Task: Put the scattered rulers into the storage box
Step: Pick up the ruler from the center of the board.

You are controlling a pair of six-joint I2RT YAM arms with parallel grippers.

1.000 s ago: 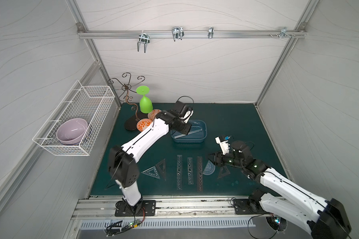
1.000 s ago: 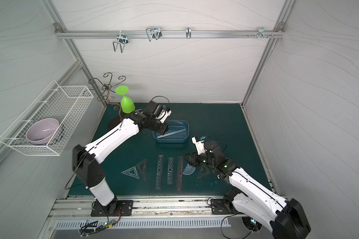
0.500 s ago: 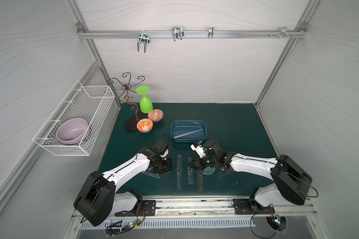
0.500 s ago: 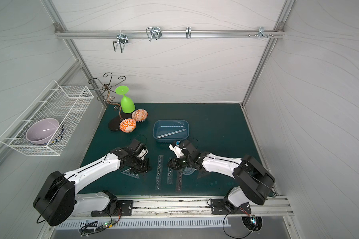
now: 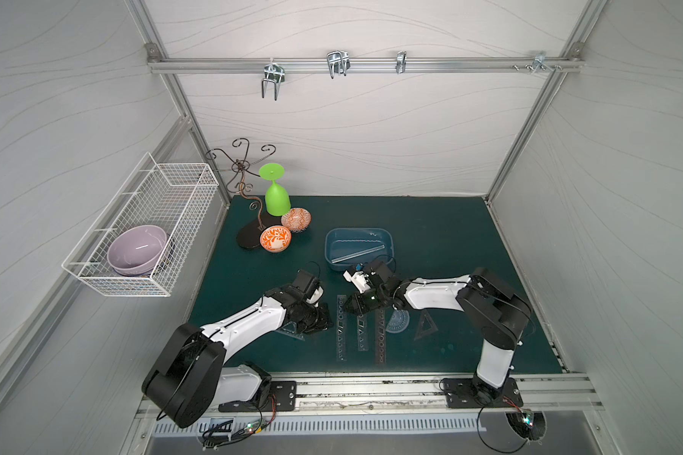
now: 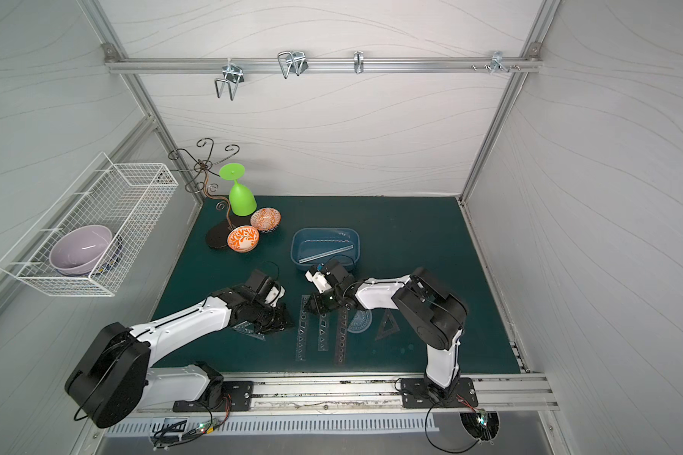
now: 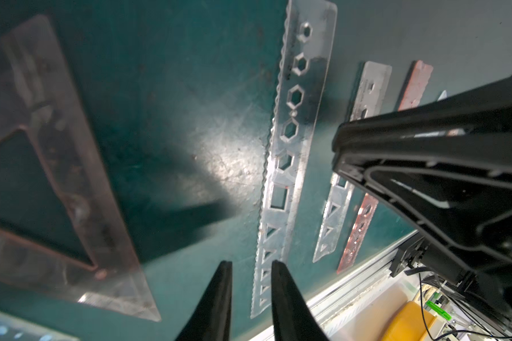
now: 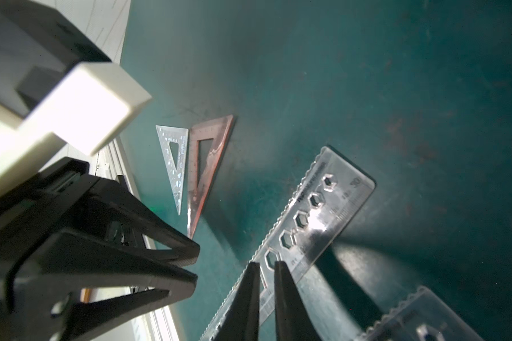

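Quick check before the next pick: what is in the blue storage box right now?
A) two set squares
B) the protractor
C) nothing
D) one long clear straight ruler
D: in both top views a single clear straight ruler lies diagonally inside the blue storage box, while the protractor lies outside it.

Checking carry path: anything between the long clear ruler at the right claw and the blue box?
Nothing visible does. The right claw meets the long clear ruler at the end nearest the storage box; only that arm's own wrist hangs over the mat between them. The left claw stands aside.
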